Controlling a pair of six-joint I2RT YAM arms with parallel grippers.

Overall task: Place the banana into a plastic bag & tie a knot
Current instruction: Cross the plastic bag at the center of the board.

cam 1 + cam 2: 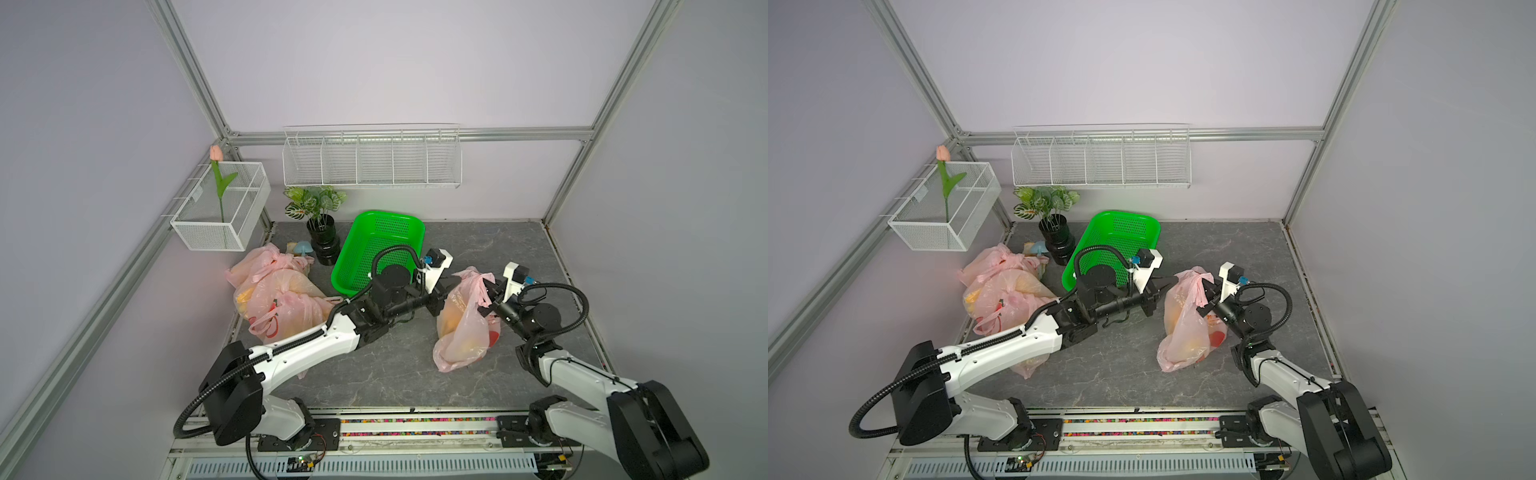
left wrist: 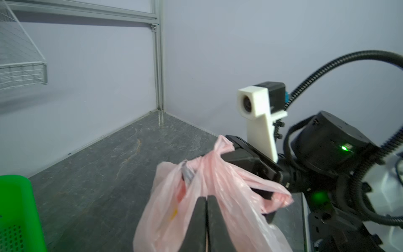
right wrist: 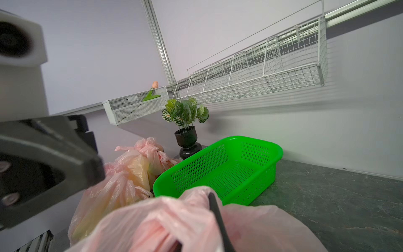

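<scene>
Right gripper clamps the pink bag (image 1: 461,336) at its top; left gripper is shut close beside it, holding nothing.

Bright, even diffuse light, soft shadows, close foreground blurred in wrist views, edges bowed

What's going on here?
Both arms are working on a pink bag standing on the table, yellowish contents showing through. The right gripper is shut on one handle; the left gripper is shut at the bag's other side, apparently pinching nothing. No knot visible yet. Other filled bags lie beside the green basket.
</scene>
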